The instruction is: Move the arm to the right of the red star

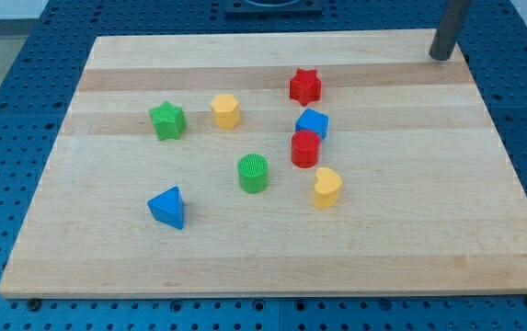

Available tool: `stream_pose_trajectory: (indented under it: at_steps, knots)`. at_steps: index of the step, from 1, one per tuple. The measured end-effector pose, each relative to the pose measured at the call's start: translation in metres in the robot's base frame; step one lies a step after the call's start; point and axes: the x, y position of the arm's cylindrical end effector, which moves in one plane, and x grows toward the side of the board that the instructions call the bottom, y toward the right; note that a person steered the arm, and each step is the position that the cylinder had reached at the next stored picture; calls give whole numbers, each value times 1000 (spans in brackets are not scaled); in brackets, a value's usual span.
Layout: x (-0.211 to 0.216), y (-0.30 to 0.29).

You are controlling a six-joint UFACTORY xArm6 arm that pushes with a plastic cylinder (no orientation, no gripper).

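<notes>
On the pale wooden worktop (245, 257), the tip (441, 57) rests near the top right corner, touching nothing, well apart from the ridged red star (305, 86).

Pale wooden board (272, 257) on a blue perforated table (24, 92), evenly lit.

Small red star-shaped plastic block (305, 85), lying flat on the pale wooden board, in the upper middle of the view, right of centre, apart from the other blocks, uppermost among them
</notes>
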Motion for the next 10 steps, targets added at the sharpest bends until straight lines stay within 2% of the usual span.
stream_pose_trajectory:
  at_steps: [3,7,8,10]
  knots:
    - [0,-19]
    - [3,-154]
    - [23,-177]
    - [77,-167]
